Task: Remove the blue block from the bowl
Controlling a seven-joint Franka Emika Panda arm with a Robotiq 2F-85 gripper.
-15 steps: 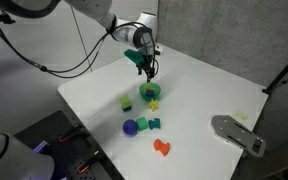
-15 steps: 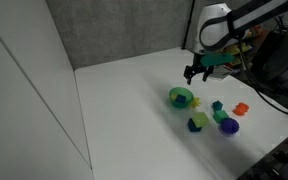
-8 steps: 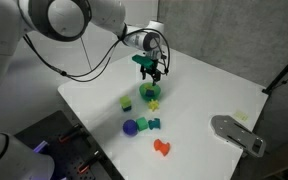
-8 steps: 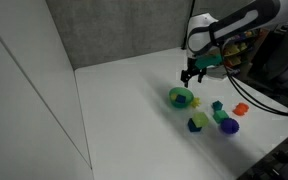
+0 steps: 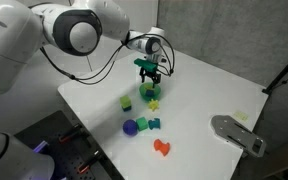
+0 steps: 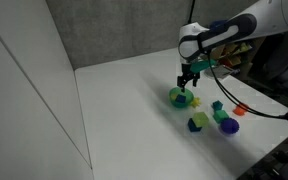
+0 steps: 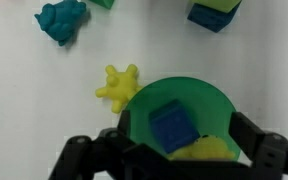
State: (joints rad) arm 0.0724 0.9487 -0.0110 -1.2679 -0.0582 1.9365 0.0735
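Though lower rim of bowl [image 7: 199,92] behind pincer [image 7: 174,162], blue block [image 7: 171,128] clear inside.

Right of centre, the gripper [image 6: 188,80] hung just above the green bowl [image 6: 179,97] on the white table [image 6: 124,110], with the arm [image 6: 234,25] reaching in from the upper right. Small coloured blocks [image 6: 196,122] and a dark-blue ball [image 6: 229,127] lay at the bowl's lower right.

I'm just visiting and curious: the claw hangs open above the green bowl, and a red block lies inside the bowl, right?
Not quite. The block in the green bowl is blue, not red, as the wrist view shows. The gripper does hang open above the bowl.
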